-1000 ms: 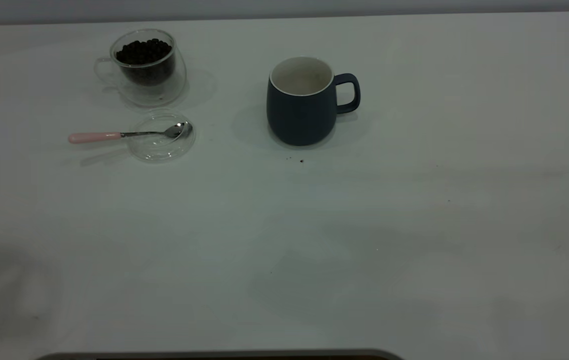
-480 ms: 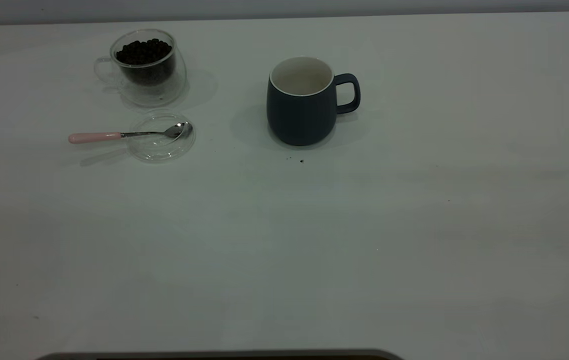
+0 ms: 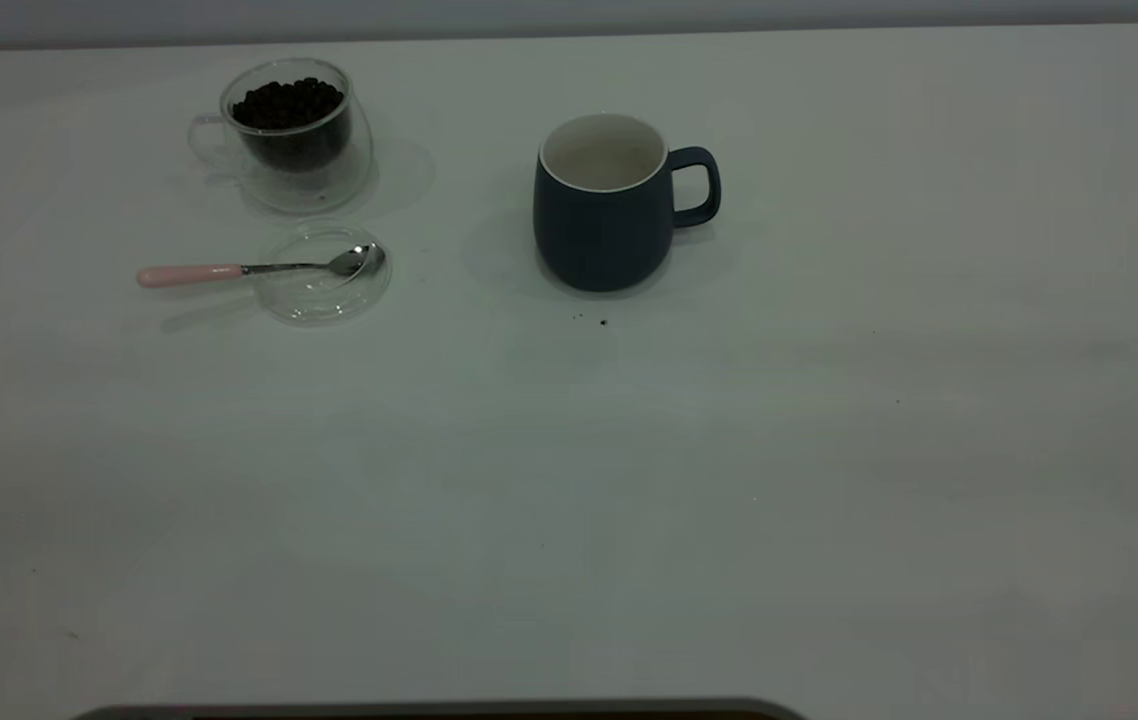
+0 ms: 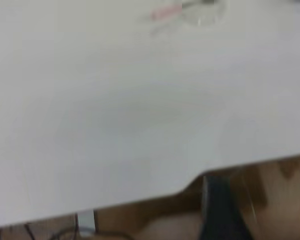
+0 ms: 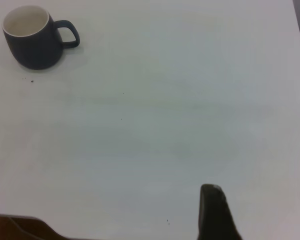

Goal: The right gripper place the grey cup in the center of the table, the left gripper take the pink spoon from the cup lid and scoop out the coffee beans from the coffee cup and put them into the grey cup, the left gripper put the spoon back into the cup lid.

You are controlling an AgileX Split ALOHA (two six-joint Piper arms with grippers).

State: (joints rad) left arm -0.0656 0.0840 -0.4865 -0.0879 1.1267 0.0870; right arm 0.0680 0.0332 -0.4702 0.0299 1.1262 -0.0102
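Observation:
The grey cup [image 3: 604, 205] stands upright near the table's middle, handle to the right; it also shows far off in the right wrist view [image 5: 32, 40]. The clear coffee cup [image 3: 294, 135] at the back left holds a heap of coffee beans [image 3: 287, 103]. In front of it lies the cup lid [image 3: 324, 275]. The pink spoon [image 3: 191, 274] rests with its bowl on the lid and its handle pointing left. Neither gripper shows in the exterior view. My left gripper [image 4: 221, 210] is a dark blurred shape off the table's near edge. My right gripper [image 5: 215, 212] hangs over bare table, far from the cup.
A few dark crumbs [image 3: 602, 322] lie just in front of the grey cup. The white table [image 3: 629, 500] stretches bare across its front and right. A dark edge runs along the bottom of the exterior view.
A dim shadow at the table's near left has faded away. Cups, lid and spoon have not moved.

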